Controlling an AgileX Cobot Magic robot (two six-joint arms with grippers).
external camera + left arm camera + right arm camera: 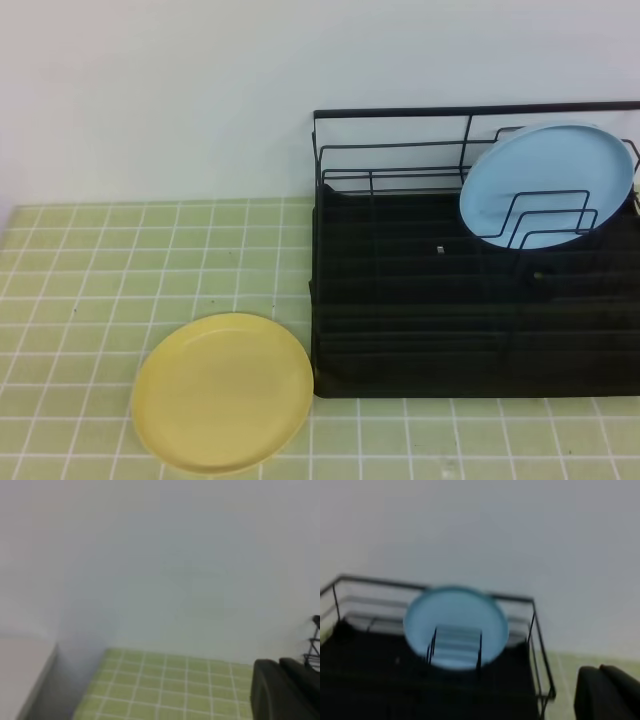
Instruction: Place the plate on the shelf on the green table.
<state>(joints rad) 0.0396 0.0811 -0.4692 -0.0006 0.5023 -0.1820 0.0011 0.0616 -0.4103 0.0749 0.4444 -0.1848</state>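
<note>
The yellow plate (222,391) lies flat on the green tiled desk (90,270), near the front edge, just beside the lower left corner of the black wire shelf (400,300). Whether its rim touches the shelf's base tray cannot be told; the gap, if any, is very thin. Nothing grips or touches the plate.

The shelf stands on the right part of the desk, against the pale wall (160,90). A light-blue plate (545,185) leans upright in the bent-wire dividers at the back right of the shelf, resting against the tall back rail. The right wrist view shows that same blue plate (455,625) from the front, blurred, standing between two wire dividers.

Neither claw appears in the high view. In the left wrist view, a dark part of the left claw (285,690) shows at the lower right corner, above the green tiles, with the wall beyond it and a bit of the shelf's wire at the right edge. In the right wrist view, a similar dark part of the right claw (607,692) sits at the lower right corner, beside the shelf's right end. Both claws are clenched and empty, holding nothing, well apart from the yellow plate.
</note>
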